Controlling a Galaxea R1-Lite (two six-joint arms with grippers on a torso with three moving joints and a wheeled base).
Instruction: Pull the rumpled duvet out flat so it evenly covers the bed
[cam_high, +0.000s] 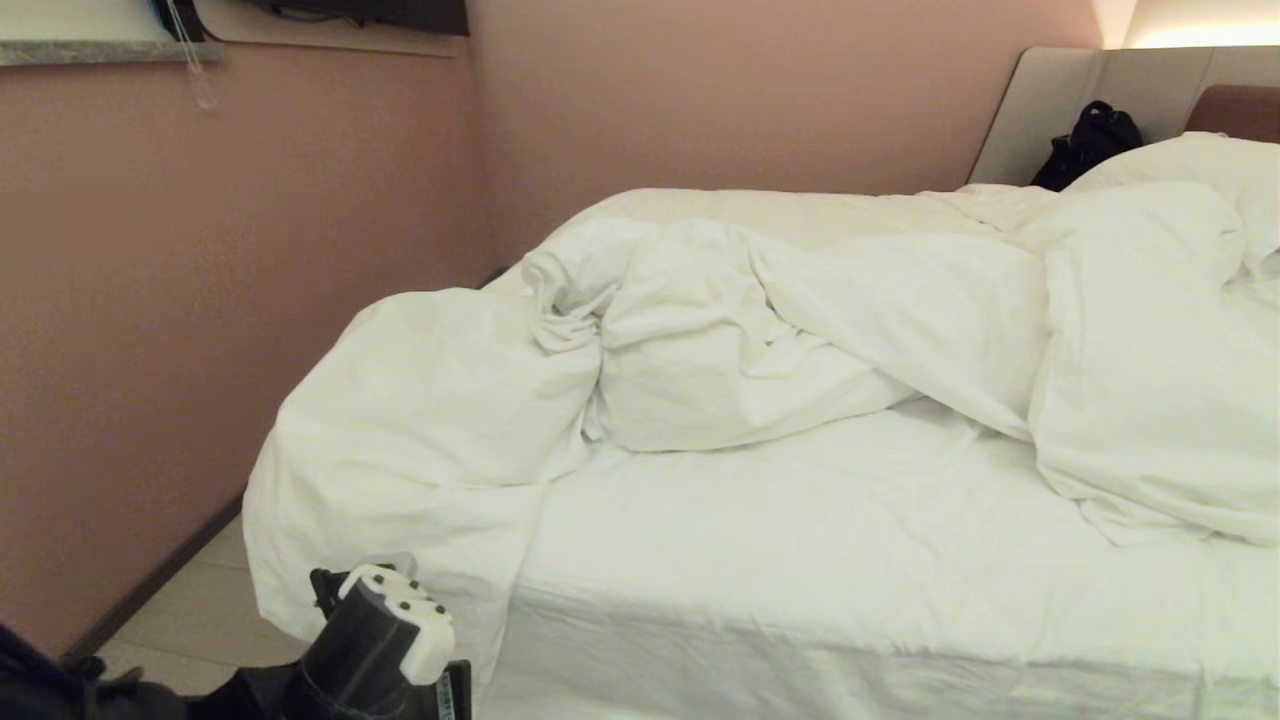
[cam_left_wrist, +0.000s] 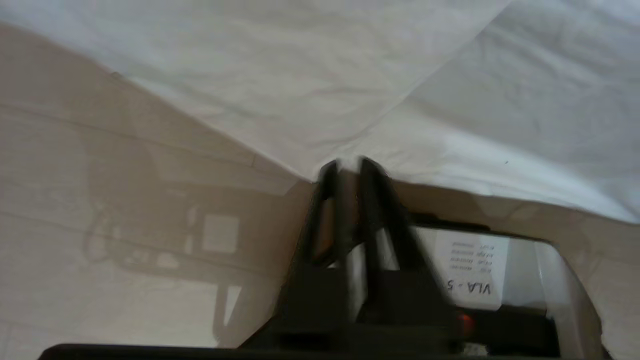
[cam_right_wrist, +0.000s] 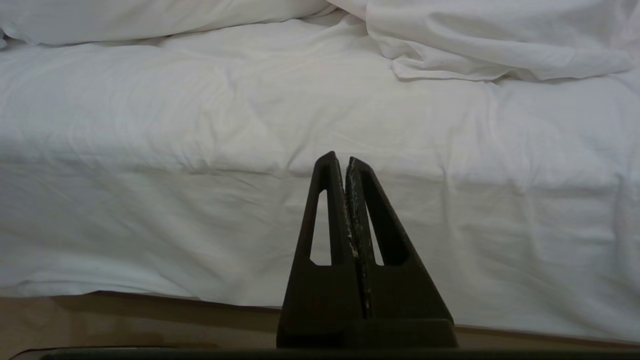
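Duvet (cam_high: 760, 330) is bunched in a ridge across the bed (cam_high: 850, 540) from 9 to 3 o'clock in head view. One corner spills off the foot toward 8 o'clock, hanging near the floor (cam_high: 200, 610). Near half of the sheet (cam_high: 800, 520) is bare. A pillow (cam_high: 1200, 165) sits at 2 o'clock and a black bag (cam_high: 1090, 140) rests against the headboard (cam_high: 1060, 100).

L gripper (cam_left_wrist: 347, 167) is at 7 o'clock, low, w/ its tips right at the hanging hem. Fingers (cam_left_wrist: 327, 175) are a slit apart and I can't tell if cloth is pinched. R gripper (cam_right_wrist: 340, 160) is clenched on nothing, facing the bed's side, idle.

Step, as I judge: working the foot corner. Next needs a firm pinch on the hem, then a pull toward the foot.
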